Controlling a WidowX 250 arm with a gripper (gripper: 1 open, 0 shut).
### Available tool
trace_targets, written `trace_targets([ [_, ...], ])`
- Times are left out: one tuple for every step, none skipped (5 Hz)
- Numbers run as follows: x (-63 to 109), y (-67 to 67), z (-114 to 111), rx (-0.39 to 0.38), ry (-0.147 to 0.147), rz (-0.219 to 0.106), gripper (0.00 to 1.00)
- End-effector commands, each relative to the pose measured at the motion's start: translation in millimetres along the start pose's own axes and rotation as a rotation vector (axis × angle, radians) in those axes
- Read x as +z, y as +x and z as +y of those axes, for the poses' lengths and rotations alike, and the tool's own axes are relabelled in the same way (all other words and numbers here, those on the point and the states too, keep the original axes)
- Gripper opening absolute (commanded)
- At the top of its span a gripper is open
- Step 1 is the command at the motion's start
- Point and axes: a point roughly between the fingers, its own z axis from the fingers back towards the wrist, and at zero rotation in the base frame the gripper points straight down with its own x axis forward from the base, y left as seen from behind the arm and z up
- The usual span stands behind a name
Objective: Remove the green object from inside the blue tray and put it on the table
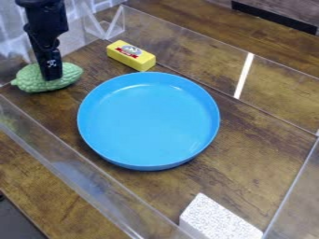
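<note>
The green object (37, 80), a bumpy light green lump, lies on the table (268, 140) at the far left, outside the blue tray (149, 121). The round tray sits mid-table with nothing in it. My black gripper (50, 69) points straight down directly over the green object, its tips just above or at the lump's top. The jaws stand open and hold nothing. The gripper's body hides part of the lump's upper side.
A yellow rectangular block (130, 55) lies behind the tray at upper left. A white speckled block (222, 219) sits at the front edge. Clear acrylic walls (75, 177) run along the table's sides.
</note>
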Motion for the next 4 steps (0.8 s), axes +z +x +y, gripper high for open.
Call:
trace_targets([
  [20.0,-1.1,13.5,0.015,0.067,-0.045,1.00],
  [16.2,-1.5,14.0,0.016,0.063,-0.049,0.00],
  [13.8,-2.5,14.4,0.019,0.055,-0.056,0.00],
  [11.1,-4.3,13.1,0.028,0.037,-0.067,0.00],
])
